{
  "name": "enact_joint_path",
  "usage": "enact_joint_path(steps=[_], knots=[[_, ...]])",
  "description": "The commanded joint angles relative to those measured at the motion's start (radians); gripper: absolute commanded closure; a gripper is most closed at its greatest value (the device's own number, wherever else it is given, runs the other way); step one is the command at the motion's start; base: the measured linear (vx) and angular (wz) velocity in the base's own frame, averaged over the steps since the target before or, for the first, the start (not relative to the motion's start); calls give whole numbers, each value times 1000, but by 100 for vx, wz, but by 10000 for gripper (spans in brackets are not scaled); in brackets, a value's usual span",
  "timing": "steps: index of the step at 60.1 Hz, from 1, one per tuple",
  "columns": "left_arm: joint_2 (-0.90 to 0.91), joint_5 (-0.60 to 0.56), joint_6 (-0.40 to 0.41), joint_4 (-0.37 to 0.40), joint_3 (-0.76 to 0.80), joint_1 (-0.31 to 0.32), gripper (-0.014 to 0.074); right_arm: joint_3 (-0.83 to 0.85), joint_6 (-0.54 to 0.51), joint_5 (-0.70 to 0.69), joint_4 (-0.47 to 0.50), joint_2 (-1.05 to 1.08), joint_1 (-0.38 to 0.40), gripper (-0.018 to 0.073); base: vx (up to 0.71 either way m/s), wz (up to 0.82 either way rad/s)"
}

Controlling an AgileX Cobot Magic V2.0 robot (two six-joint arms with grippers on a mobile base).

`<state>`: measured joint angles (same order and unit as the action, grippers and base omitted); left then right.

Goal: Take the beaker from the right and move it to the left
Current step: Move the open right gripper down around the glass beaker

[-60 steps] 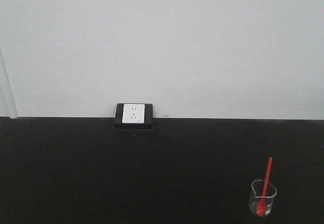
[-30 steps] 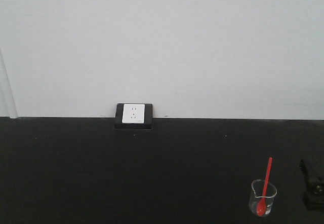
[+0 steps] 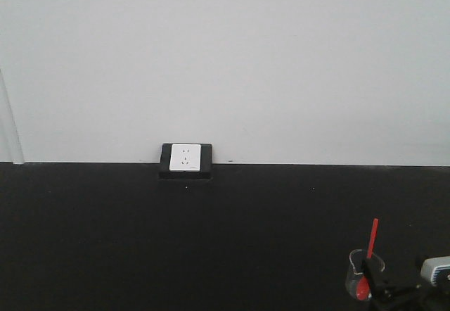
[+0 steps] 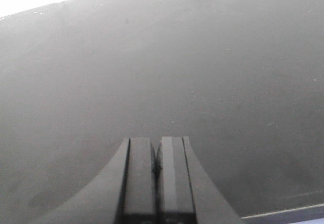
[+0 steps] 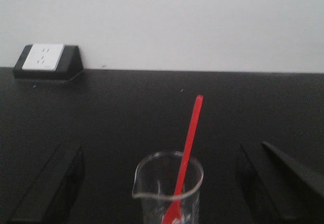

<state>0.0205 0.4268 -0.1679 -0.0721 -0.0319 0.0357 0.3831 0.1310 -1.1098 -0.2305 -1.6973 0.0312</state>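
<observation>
The small clear glass beaker with a pour spout point(image 3: 365, 277) is standing upright at the front right of the broad black bench point(image 3: 140, 240), which is running along a plain white wall point(image 3: 225, 58). A white power socket in a black wedge-shaped housing point(image 3: 185, 158) is sitting at the back of the bench against the wall, well apart from the glass and to its left. The right arm's black pincer point(image 5: 162, 152) is reaching in with its two fingers spread wide, one on each side of the beaker, neither appearing to touch the glass. The left arm's pincer point(image 4: 156, 150) is hovering over the bench with its fingers pressed together, the beaker nowhere in its view. A long red plastic spoon point(image 5: 188, 138) is leaning out of the beaker, its handle tilting up and rightward in the right wrist view while the spout is pointing left. The beaker is lying straight ahead of the right pincer, between its fingers, axis vertical, so the right arm is looking far the nearer, and closing the fingers is likely all the grasp is needing before the carry leftward.
</observation>
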Motion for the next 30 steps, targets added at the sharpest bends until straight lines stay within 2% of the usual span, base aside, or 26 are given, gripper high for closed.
enact_joint_path(steps=[1, 20, 30], knots=[[6, -76, 1, 0, -19, 6, 603, 24, 14, -234, -17, -91, 0, -68, 0, 0], [6, -76, 1, 0, -19, 6, 603, 126, -6, -234, -78, -242, 0, -57, 0, 0], [6, -76, 1, 0, -19, 6, 603, 210, 31, -233, -73, -302, 0, -50, 0, 0]])
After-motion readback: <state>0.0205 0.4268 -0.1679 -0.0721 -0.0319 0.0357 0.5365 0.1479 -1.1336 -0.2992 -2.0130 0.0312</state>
